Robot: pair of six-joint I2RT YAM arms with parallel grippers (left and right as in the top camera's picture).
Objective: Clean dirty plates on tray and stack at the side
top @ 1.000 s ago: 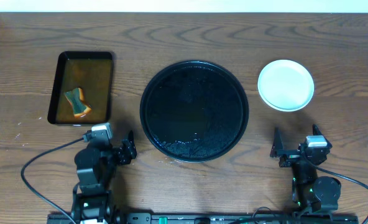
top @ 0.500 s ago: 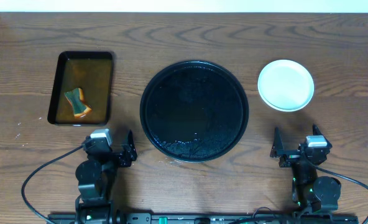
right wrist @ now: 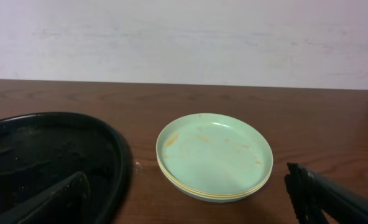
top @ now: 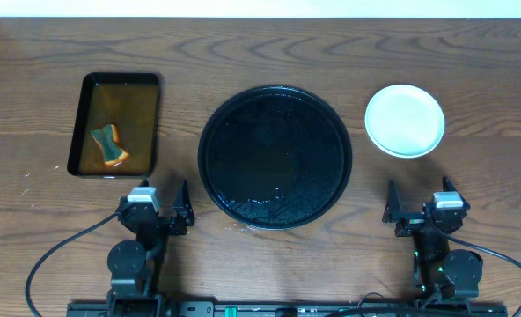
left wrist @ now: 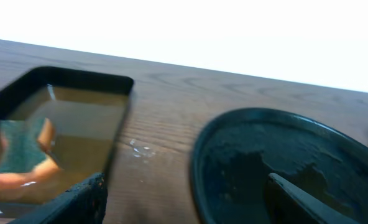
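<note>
The round black tray (top: 275,157) lies mid-table with wet streaks and no plates on it; it also shows in the left wrist view (left wrist: 283,168) and the right wrist view (right wrist: 47,162). The plates (top: 405,120) sit stacked on the table to its right; in the right wrist view the stack (right wrist: 215,155) has a mint plate on top with faint orange specks and a yellow rim under it. My left gripper (top: 165,217) is open and empty near the front edge, left of the tray. My right gripper (top: 416,210) is open and empty, in front of the stack.
A rectangular black tray (top: 116,124) of brownish liquid stands at the left with a green and orange sponge (top: 109,144) in it; both show in the left wrist view, tray (left wrist: 109,84) and sponge (left wrist: 22,152).
My left gripper has risen a little and turned. The right arm, the tray and the plate stack have not moved.
</note>
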